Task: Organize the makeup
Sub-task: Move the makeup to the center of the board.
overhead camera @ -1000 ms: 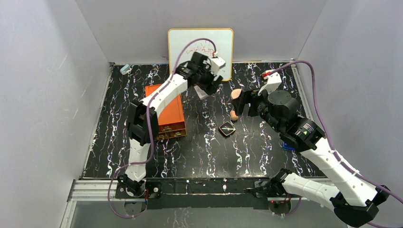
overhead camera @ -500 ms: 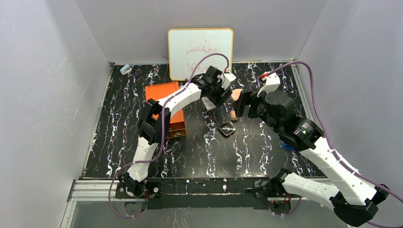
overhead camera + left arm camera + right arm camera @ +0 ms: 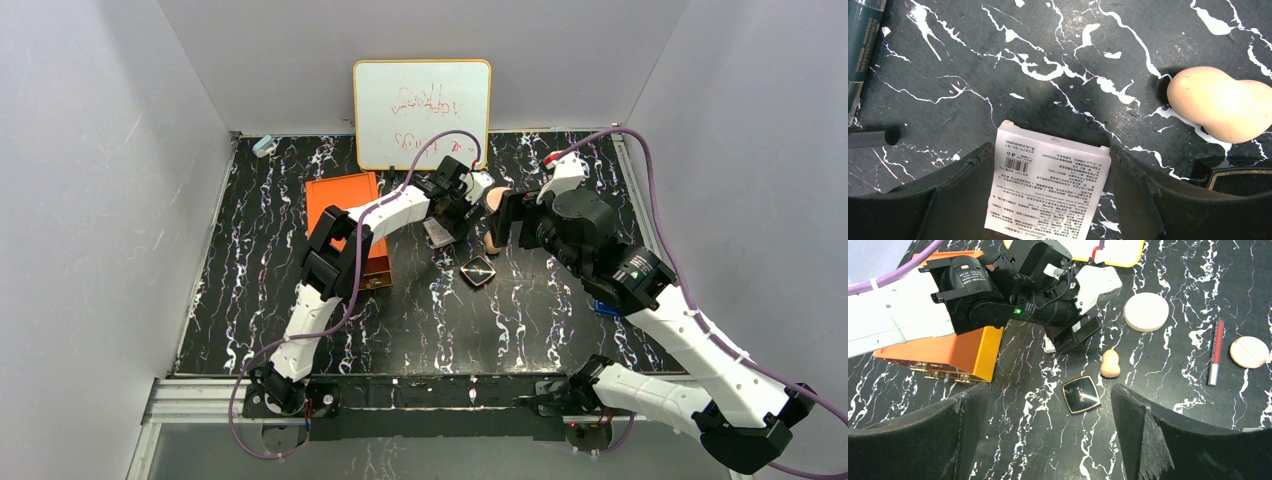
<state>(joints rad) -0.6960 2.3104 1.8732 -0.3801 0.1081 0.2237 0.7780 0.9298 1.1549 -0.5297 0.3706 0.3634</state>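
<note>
Looks like a robotics lab test cell to me, not a home. I see plain grey panels (image 3: pixel 100 200) boxing in a black marbled tabletop (image 3: pixel 540 320). The arm bases (image 3: pixel 285 392) are bolted along an aluminium rail (image 3: pixel 185 400) at the near edge. A purple cable (image 3: pixel 612 131) loops overhead, and a scribbled whiteboard (image 3: pixel 422 110) leans against the back wall.

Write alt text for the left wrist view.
The left hand grips a white packet printed with small text and a barcode between its two dark fingers, above a black marbled table. A tan egg-shaped sponge lies to the right near the corner of a black compact; a dark teal tube and a grey stick sit at the left edge.
</note>
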